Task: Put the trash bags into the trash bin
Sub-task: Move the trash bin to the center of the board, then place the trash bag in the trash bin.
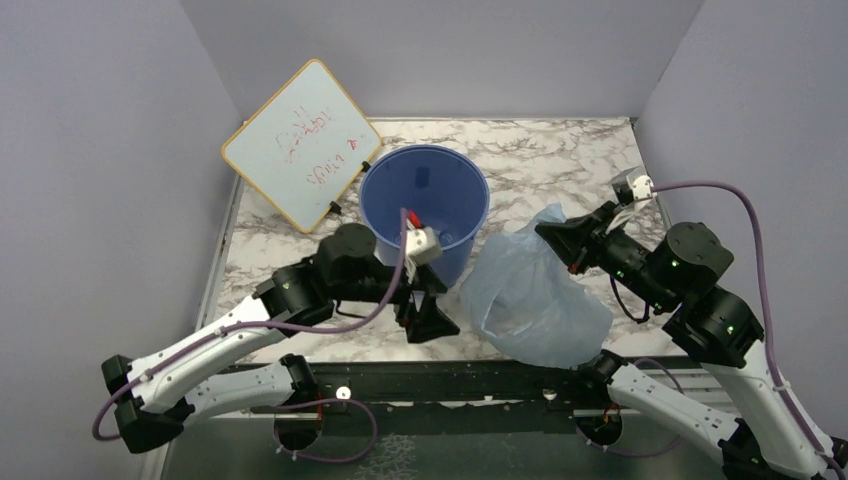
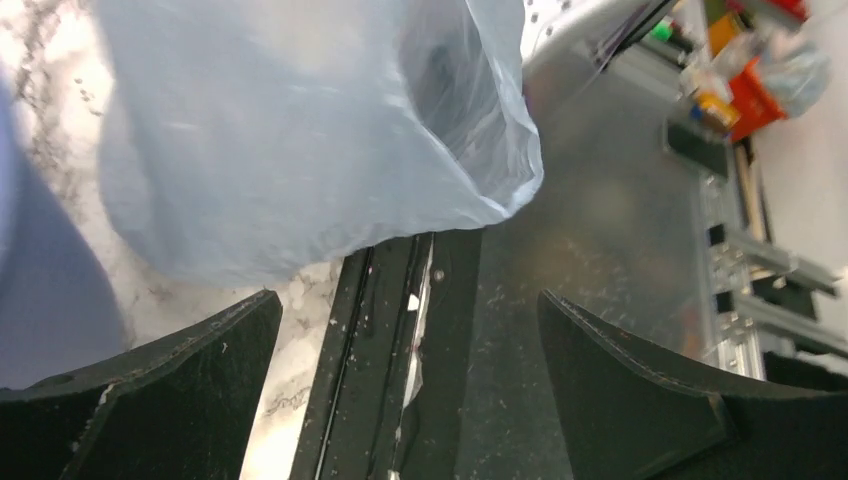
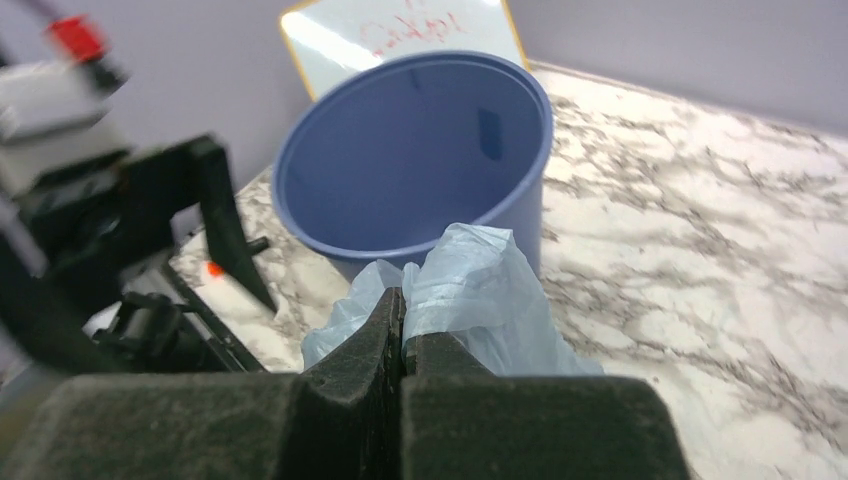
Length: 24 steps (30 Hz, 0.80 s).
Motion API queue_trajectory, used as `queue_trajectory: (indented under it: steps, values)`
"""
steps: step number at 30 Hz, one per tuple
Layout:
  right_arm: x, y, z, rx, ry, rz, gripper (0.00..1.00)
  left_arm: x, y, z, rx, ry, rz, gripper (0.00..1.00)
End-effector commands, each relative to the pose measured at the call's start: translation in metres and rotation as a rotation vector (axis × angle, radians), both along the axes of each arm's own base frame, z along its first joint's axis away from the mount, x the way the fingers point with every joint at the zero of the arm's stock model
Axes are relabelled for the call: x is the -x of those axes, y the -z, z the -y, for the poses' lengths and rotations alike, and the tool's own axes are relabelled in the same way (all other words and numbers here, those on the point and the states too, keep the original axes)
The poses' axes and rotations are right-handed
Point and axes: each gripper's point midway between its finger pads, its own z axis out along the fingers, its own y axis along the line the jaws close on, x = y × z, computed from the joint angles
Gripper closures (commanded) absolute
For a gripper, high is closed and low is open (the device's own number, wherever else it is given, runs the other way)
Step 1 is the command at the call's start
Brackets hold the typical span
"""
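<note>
One thin translucent light-blue plastic bag (image 1: 535, 290) sits just right of round blue plastic bucket (image 1: 425, 195); R jaws pinch its top fold, L jaws wide open. Looks light, floppy, slippery: prob. best gripped at bunched film.

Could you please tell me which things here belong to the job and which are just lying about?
Job: translucent light-blue plastic bag, pinched in the shut right gripper; round blue plastic bucket; open left gripper.
Lying about: white board with red writing.
</note>
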Motion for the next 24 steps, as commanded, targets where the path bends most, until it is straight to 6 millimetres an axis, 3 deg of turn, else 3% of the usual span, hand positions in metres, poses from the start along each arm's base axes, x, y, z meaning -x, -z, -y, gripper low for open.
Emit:
queue_trajectory:
  steps: [1,5,9,14,19,24]
  values:
    - [-0.005,-0.008,0.015,-0.027,0.093,-0.007,0.99,-0.009,0.037,0.016,-0.125,-0.158,0.129,0.01]
    - [0.004,-0.021,0.021,-0.066,0.086,0.001,0.99,-0.015,0.034,0.018,-0.104,-0.249,0.204,0.01]
    - [0.025,-0.043,0.021,-0.139,0.009,0.071,0.99,-0.017,0.043,0.028,-0.114,-0.232,0.231,0.01]
    - [0.046,-0.059,0.041,-0.186,0.016,0.105,0.99,-0.014,0.041,0.040,-0.044,-0.217,0.266,0.01]
    - [0.075,-0.060,0.023,-0.133,-0.179,0.129,0.99,-0.006,0.036,0.046,0.088,-0.160,0.345,0.01]
    - [0.099,-0.060,0.006,-0.112,-0.357,0.145,0.99,-0.004,0.038,0.050,0.113,-0.116,0.414,0.01]
